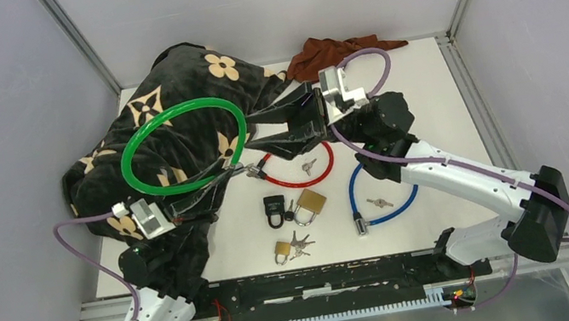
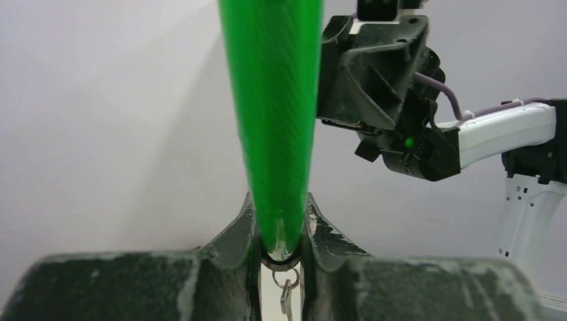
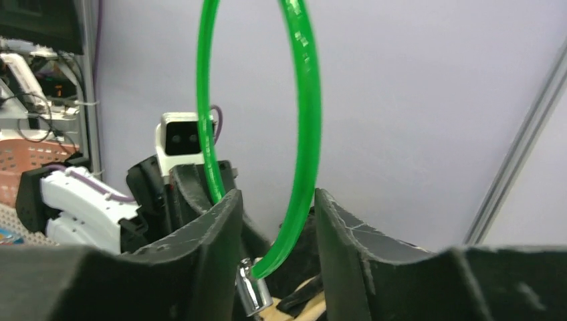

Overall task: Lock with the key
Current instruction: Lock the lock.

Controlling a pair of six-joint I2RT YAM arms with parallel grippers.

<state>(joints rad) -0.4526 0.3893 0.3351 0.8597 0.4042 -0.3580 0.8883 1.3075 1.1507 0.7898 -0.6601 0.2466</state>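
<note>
Here the left end effector [image 2: 281, 231] clamps the green cable lock [image 2: 274, 100] at its keyed end, raised above the desk's [image 1: 427, 103] left side. The right end effector [image 3: 277, 200], open, straddles the cable's green tube, presumably to grip it.

The cable [image 3: 304, 167] crosses the gap between the right fingers [image 3: 207, 247] (its tip [image 3: 249, 294] lowest), leaving room either side of it.

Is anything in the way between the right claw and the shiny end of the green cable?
Nothing visible is. The green cable loop's silver metal tip sits outside the right gripper's open jaws, with only the cable's tube in that gap.
</note>
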